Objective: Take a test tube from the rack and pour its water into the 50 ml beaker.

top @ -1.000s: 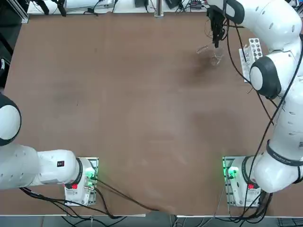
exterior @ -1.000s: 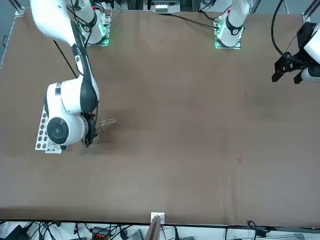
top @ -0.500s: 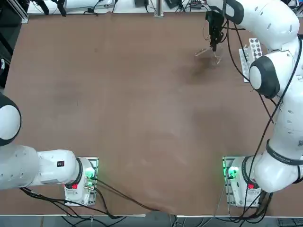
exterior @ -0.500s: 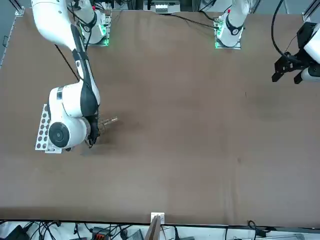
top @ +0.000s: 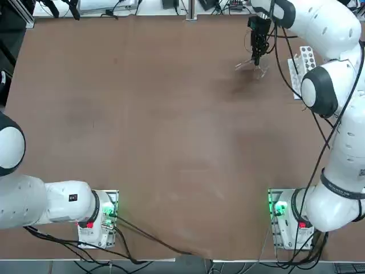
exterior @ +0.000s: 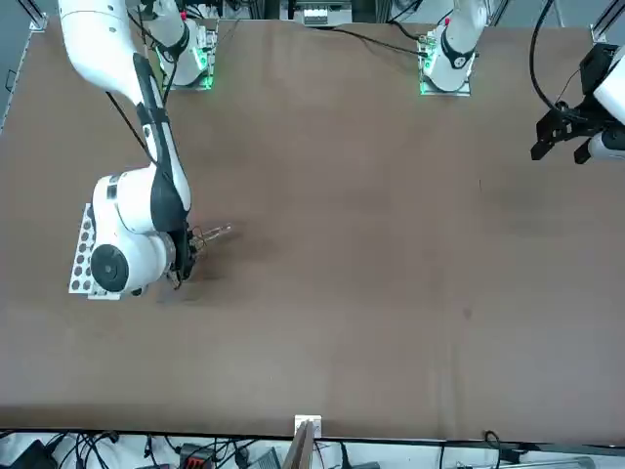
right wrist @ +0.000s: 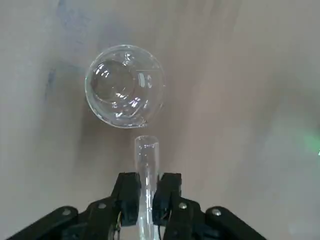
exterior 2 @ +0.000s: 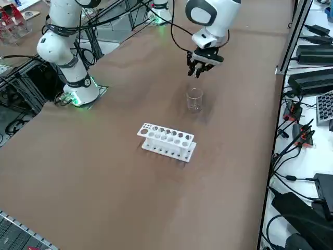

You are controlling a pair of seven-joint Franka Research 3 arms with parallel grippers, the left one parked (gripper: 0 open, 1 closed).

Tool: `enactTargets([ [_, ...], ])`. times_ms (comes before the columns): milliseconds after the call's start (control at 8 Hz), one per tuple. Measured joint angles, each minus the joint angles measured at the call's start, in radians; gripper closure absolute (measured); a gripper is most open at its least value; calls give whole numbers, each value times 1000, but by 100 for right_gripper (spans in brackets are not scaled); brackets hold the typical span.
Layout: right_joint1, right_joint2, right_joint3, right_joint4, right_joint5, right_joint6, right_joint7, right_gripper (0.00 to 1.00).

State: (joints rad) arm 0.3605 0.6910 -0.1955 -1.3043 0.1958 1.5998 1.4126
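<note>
Standing on the bench near its far right corner: rack [exterior 2: 166,141], then 50 ml beaker [right wrist: 124,85] just beside it. Hovering above the beaker: right gripper [right wrist: 146,192], pinching the test tube [right wrist: 146,165], tube mouth projecting past the fingertips toward the beaker rim.

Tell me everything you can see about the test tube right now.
The test tube is a thin, clear, colourless glass tube with an open round mouth. The right gripper is shut on it, one black finger pressing each side, so it hangs in the air touching nothing else. Its open end points toward the small glass beaker standing upright on the brown table, near its rim but not yet over it. Whether any water is inside cannot be told. The white rack sits apart from it.
</note>
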Motion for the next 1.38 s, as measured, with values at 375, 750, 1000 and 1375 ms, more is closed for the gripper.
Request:
enactTargets([
  [375, -15, 0, 0, -18, 25, -1, -63, 81],
  [750, -41, 0, 0, -35, 57, -1, -118, 81],
  [1000, -47, 0, 0, -36, 57, -2, -137, 81],
  [1375, -56, 0, 0, -41, 78, -4, -174, 81],
])
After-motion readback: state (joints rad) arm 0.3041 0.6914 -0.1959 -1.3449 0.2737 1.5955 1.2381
